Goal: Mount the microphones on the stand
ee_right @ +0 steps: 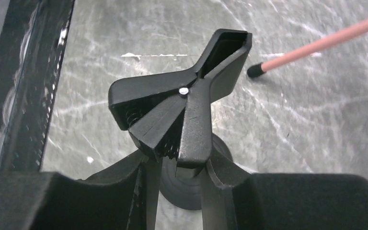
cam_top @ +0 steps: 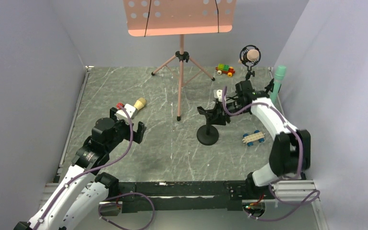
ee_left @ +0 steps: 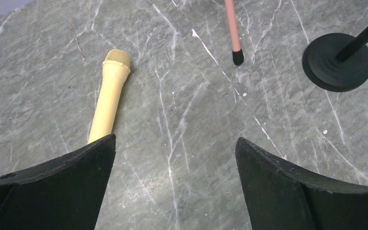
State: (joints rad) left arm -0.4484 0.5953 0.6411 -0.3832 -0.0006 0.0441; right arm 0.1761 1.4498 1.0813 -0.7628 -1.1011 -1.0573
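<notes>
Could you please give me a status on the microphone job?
Left gripper open above pale yellow plastic microphone, flat on table. Right gripper shut on black spring clip of round-based stand. Pink tripod leg between them.

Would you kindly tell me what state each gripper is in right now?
Left gripper: open, holding nothing.
Right gripper: closed on the handles of the black microphone clip.
</notes>
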